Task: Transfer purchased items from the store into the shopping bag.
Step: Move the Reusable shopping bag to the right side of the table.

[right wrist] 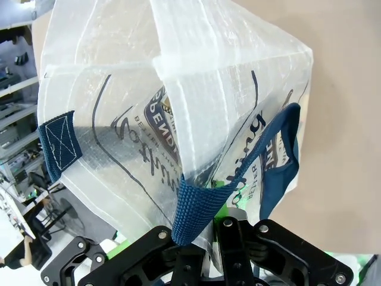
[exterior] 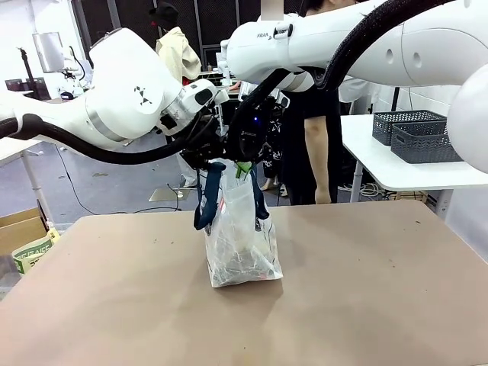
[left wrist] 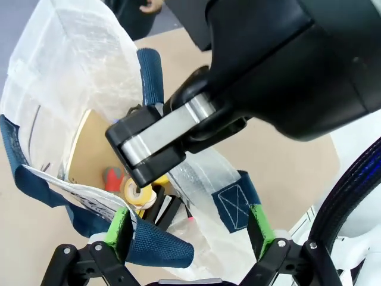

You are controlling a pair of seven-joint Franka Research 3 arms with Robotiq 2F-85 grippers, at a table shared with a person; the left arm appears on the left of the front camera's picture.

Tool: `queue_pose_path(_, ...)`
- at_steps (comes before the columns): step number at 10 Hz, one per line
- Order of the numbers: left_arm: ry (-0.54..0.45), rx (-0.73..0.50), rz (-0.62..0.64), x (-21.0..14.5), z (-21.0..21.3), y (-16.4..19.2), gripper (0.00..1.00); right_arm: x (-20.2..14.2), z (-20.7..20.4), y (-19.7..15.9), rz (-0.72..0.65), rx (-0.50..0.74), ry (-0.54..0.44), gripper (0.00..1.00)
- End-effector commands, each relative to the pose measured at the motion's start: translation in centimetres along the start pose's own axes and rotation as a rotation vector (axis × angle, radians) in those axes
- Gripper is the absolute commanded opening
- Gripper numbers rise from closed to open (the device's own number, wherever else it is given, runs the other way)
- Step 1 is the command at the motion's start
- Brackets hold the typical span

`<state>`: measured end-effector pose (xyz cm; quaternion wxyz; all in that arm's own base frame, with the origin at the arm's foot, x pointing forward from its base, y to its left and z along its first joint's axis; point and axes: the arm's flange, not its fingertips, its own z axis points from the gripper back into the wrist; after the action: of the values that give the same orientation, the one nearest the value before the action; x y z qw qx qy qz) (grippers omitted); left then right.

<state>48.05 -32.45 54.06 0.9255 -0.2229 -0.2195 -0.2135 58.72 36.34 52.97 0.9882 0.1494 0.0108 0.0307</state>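
Note:
The shopping bag [exterior: 242, 248] stands on the table's middle, clear plastic with navy handles. Both grippers meet over its mouth. My right gripper [right wrist: 221, 217] is shut on the bag's rim beside one navy handle [right wrist: 196, 205], holding that side up; it hangs above the bag [exterior: 245, 169]. My left gripper [left wrist: 189, 229] is open, green pads [left wrist: 119, 229] wide apart, with the other navy handle [left wrist: 158, 247] lying loose between them. Inside the bag [left wrist: 71, 65] lie a flat brown cardboard box [left wrist: 89, 143], a small red item [left wrist: 113, 176] and a yellowish roll [left wrist: 140, 194].
The brown table [exterior: 366, 305] spreads around the bag. A person [exterior: 313, 145] in black stands at the far side. Dark grey mesh baskets [exterior: 415, 133] sit on a white side table at the right. A cardboard box [exterior: 19, 229] is off the left edge.

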Motion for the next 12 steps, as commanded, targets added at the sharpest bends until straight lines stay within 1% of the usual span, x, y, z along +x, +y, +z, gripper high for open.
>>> queue_pose_path(1, -0.043, -0.043, 0.010, -1.2, 0.2, 0.7, 1.00, 0.6, 0.2, 0.5, 0.009, 0.005, 0.008, 0.00)
queue_pose_path(2, -0.054, -0.060, 0.028, -1.0, 0.1, 0.8, 1.00, 0.6, 0.2, 0.5, 0.010, 0.008, 0.010, 0.00)
queue_pose_path(3, -0.071, -0.066, 0.015, -1.0, -0.1, 0.8, 1.00, 0.5, 0.2, 0.5, 0.009, 0.014, 0.006, 0.00)
queue_pose_path(9, -0.014, -0.083, 0.020, -0.7, -1.7, 0.7, 1.00, 0.9, 0.0, 0.5, 0.039, 0.073, 0.009, 0.00)
queue_pose_path(12, 0.048, -0.039, 0.023, -0.7, -2.7, 0.3, 1.00, 1.0, -0.1, 0.4, 0.037, 0.076, 0.017, 0.00)
